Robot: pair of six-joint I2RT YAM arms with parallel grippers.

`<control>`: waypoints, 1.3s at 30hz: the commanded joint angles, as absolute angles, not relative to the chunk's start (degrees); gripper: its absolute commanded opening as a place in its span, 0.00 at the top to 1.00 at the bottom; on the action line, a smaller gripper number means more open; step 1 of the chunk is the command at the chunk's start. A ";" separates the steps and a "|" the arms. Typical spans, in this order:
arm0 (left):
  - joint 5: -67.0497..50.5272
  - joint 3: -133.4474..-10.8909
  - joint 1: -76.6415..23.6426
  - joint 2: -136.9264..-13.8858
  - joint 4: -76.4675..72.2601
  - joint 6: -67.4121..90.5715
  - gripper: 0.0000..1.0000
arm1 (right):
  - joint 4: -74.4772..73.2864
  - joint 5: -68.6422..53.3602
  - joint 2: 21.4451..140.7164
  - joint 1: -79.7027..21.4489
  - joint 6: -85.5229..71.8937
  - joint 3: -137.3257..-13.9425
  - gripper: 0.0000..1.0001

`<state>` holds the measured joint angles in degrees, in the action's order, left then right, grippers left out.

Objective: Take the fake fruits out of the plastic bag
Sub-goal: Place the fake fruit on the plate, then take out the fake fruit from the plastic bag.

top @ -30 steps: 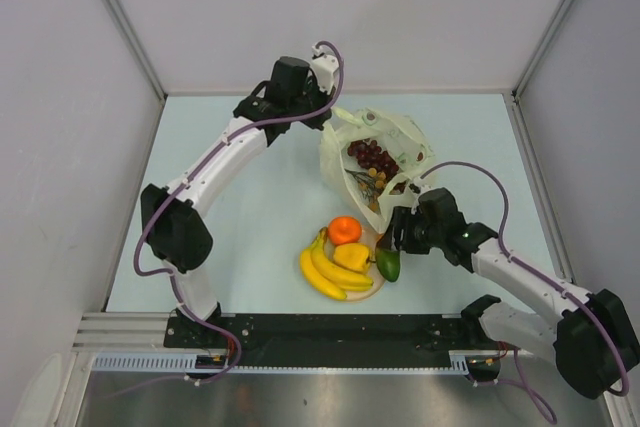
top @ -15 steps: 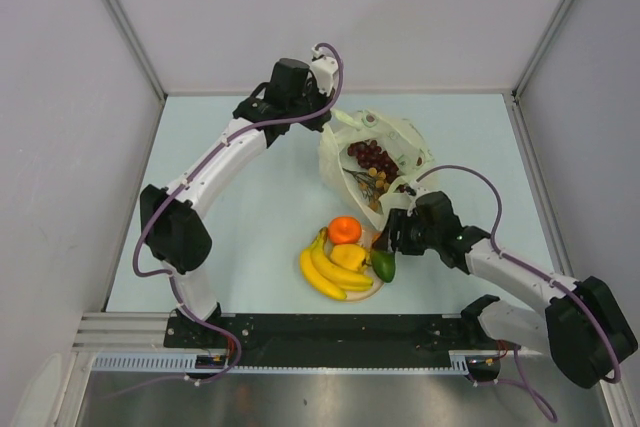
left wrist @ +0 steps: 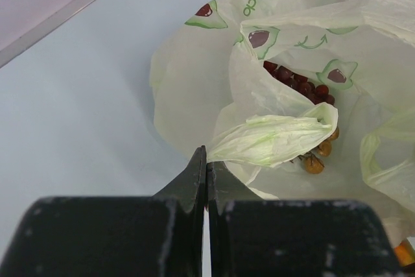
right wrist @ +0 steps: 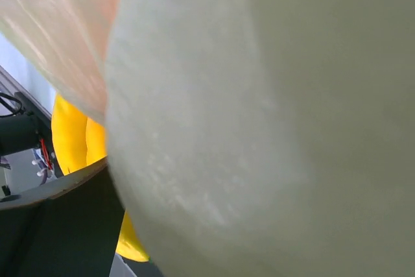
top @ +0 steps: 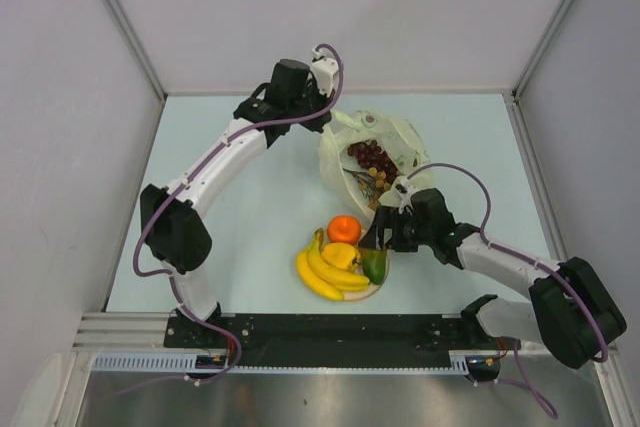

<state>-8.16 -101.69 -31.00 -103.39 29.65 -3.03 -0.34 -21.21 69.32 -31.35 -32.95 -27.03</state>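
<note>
**Grapes in the bag, four fruits out on the plate**

The dark red grapes (top: 372, 155) lie inside the bag (top: 400, 137), which sits on the desk (top: 250, 207) toward the far side, its mouth turned toward the plate (top: 366, 294). A few small orange-brown pieces lie beside the grapes; I cannot tell what they are. On the plate rest the bananas (top: 322, 272), the orange (top: 344, 229), the yellow pepper (top: 340, 254) and, at the right rim, the mango (top: 375, 266).

My left fingers (left wrist: 200, 176) are pressed together on a fold of the bag's edge, holding it up at the far-left side. My right fingers (top: 384, 237) hang just above the mango, between bag and plate.

I judge the mango as being set down, with the grapes next. To do this well, I should lift my right arm straight up, since the mango sits near the rim and a sideways nudge could roll it off. My left pinch should hold the film taut so the mouth gapes. Then I should enter low through the opening and close on the bunch itself, not on loose plastic.

My right wrist view is almost filled by a pale blur, with only a yellow sliver at the left. So I cannot tell whether my right fingers, parted wide, touch the mango.
</note>
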 commanded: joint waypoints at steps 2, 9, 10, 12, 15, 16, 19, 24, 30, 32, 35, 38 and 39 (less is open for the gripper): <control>-9.49 -101.16 -31.20 -100.46 28.04 -2.37 1.00 | -4.10 -25.57 65.32 -28.22 -29.63 -29.70 0.00; -10.81 -100.11 -31.11 -98.70 27.69 -1.23 1.00 | -22.30 -29.97 53.99 -27.77 -5.13 -42.17 0.00; -10.90 -99.93 -31.20 -97.92 27.69 -1.14 1.00 | -24.24 -30.58 53.01 -27.77 -0.75 -43.67 0.00; -11.51 -99.41 -31.20 -97.30 27.77 -0.71 1.00 | -28.38 -31.46 51.16 -27.77 2.18 -47.88 0.01; -12.13 -98.27 -31.20 -95.54 27.34 -0.35 1.00 | -27.26 -28.32 52.02 -27.77 1.42 -53.58 0.00; -12.39 -98.00 -31.20 -94.67 27.25 0.08 1.00 | -24.20 -24.39 53.08 -27.77 0.45 -54.66 0.00; -13.62 -97.12 -31.20 -93.69 26.63 2.02 1.00 | -18.40 -18.65 59.22 -27.86 -1.58 -59.58 0.00; -15.12 -97.03 -30.85 -92.73 27.77 4.39 1.00 | -11.70 -13.71 70.21 -27.95 3.22 -63.10 0.10; -16.52 -94.92 -30.23 -91.14 27.16 7.03 1.00 | -2.65 -12.05 80.06 -27.95 10.37 -63.02 0.45; -16.35 -94.57 -30.23 -91.06 26.90 7.29 1.00 | -2.37 -12.48 82.34 -27.68 13.08 -63.10 0.55; -16.79 -93.61 -30.23 -90.70 26.02 7.29 1.00 | -2.99 -12.57 85.76 -27.86 16.34 -63.02 0.52; -16.53 -93.51 -30.32 -90.62 25.58 6.94 1.00 | -2.99 -13.36 89.11 -28.47 18.28 -63.02 0.53; -16.44 -93.60 -30.32 -90.53 25.49 6.77 1.00 | -2.90 -13.45 89.99 -28.82 18.54 -63.02 0.53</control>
